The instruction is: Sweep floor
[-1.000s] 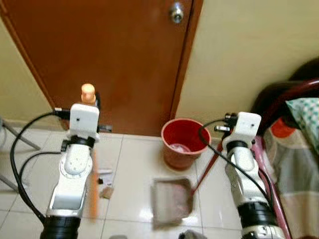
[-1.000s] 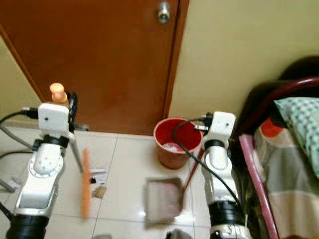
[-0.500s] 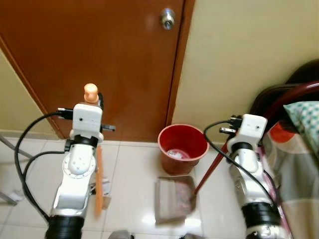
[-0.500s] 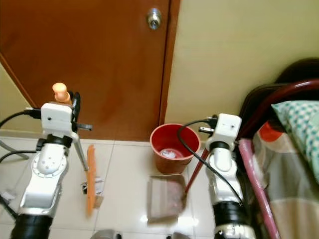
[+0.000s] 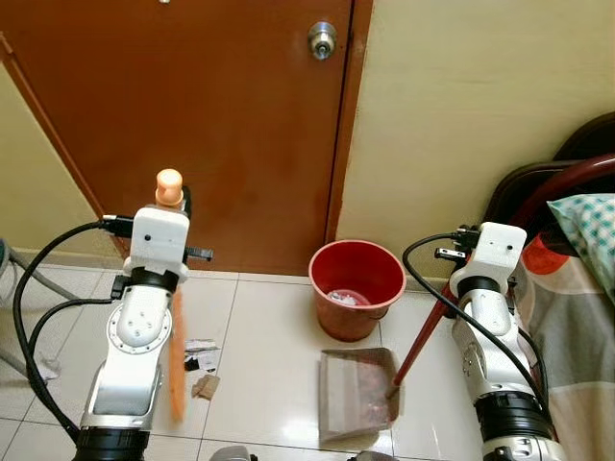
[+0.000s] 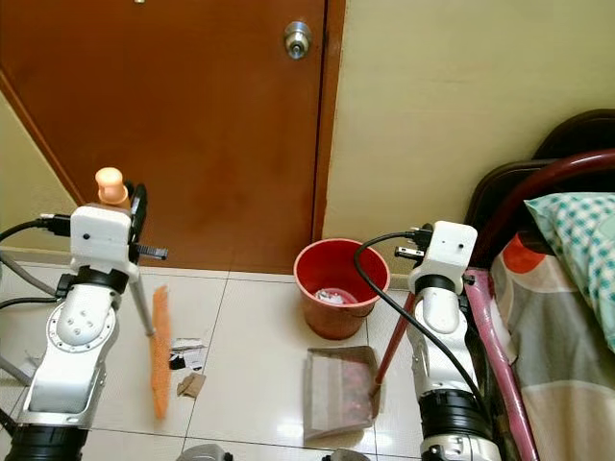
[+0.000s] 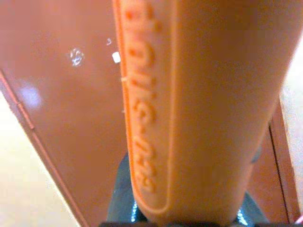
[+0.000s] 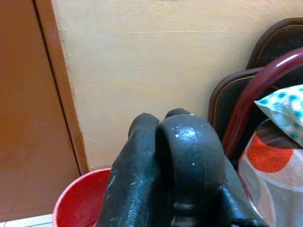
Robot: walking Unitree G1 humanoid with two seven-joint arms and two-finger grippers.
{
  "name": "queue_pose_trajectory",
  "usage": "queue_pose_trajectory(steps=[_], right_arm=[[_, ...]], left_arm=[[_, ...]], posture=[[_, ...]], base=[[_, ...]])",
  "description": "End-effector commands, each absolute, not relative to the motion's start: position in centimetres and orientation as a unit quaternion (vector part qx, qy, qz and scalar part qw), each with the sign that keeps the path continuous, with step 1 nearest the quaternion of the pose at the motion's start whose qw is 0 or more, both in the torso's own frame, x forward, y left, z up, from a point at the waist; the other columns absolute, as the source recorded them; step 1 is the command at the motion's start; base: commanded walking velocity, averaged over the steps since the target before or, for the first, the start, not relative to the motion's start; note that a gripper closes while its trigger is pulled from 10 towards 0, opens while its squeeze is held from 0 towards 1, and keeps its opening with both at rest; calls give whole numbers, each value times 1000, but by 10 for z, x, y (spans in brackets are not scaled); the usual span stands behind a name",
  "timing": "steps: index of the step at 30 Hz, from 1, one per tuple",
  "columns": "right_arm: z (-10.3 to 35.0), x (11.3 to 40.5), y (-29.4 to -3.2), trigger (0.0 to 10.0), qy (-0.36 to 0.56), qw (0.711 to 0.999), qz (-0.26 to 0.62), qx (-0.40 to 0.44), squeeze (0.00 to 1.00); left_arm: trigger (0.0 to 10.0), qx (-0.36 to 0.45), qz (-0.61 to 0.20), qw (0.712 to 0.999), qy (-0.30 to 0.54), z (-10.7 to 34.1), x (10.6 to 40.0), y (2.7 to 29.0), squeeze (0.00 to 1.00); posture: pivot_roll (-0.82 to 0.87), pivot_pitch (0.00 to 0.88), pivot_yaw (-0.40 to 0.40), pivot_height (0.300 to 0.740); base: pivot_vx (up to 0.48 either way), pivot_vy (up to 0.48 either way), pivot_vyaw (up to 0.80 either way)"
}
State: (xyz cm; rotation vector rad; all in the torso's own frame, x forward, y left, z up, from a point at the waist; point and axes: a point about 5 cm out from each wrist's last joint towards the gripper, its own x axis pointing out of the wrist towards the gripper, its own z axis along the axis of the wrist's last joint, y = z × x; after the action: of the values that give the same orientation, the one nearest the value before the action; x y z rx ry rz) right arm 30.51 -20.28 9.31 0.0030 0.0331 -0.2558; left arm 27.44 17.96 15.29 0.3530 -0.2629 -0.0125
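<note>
Left eye view, left to right. Left gripper [image 5: 181, 204] sits in the left-centre of the frame, clamped on the orange broom [image 5: 177, 360]: handle knob pokes up above the wrist, blurred orange brush hangs down over the tiles at lower left. Left wrist view has the orange handle [image 7: 189, 109] pressed right against the lens. Paper scraps [image 5: 200, 352] lie on the tiles just beside the brush, lower left of centre. Red bucket [image 5: 357, 286] stands mid-frame by the door frame, with the grey dustpan [image 5: 356, 392] lying flat just below it. Right gripper [image 8: 165, 161] at centre right looks closed around the dustpan's red handle [image 5: 419, 337], though the fingers hide the actual contact.

Risks, as judgement: scraps are well apart from the pan, so a hard stroke could scatter them past it or under the bed [image 5: 577, 288] at the right edge. A wide swing could knock the bucket. The pan may slide or tip if the handle twists in the grip.
</note>
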Motion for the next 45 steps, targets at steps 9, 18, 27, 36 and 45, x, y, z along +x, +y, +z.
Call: queue_pose_trajectory(steps=[9,18,27,36,45], right_arm=[[109,309,-205,10000,-2,992,-123,-9,0],[119,315,-212,10000,-13,989,-145,-6,0],[122,318,-216,10000,-15,988,-152,-9,0],[133,333,-209,10000,-26,989,-144,-7,0],[131,334,-204,10000,-27,990,-140,-4,0]], left_arm=[[10000,171,-42,974,-143,152,288,170,0],[10000,152,-107,972,-145,146,297,132,0],[10000,131,-125,972,-150,144,297,112,0],[10000,71,-145,970,-183,166,306,78,0],[10000,96,-112,961,-235,202,315,95,0]], posture=[[-4,75,-20,740],[-22,114,12,740],[-16,132,8,740],[-4,133,-3,740],[-2,129,-4,740]], base=[[0,0,0],[0,0,0],[0,0,0],[0,0,0],[0,0,0]])
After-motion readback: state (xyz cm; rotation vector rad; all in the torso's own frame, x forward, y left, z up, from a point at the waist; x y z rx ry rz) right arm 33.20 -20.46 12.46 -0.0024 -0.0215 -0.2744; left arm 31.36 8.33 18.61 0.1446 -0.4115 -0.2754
